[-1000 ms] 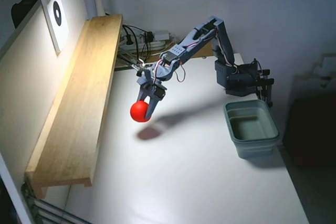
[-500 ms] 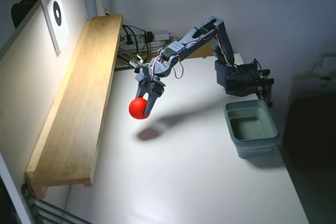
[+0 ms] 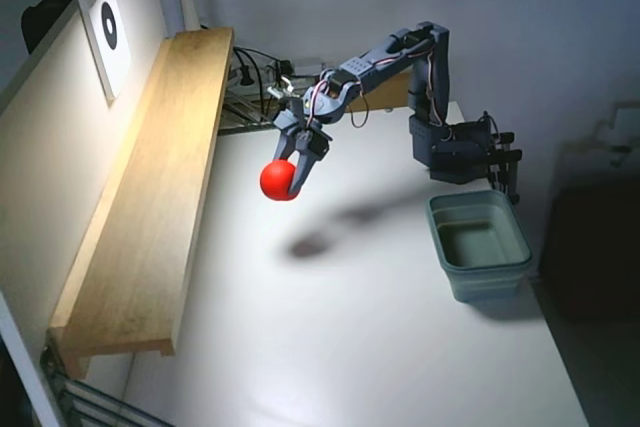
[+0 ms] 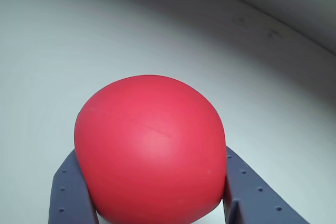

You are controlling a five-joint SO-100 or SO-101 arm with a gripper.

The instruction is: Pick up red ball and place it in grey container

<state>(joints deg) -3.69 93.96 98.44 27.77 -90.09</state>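
We see the end effector gripping the red ball in the air above the tabletop, well apart from the grey container at right in the fixed view.

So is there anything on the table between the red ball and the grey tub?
No. In the fixed view, only bare white table lies between the red ball and grey tub.
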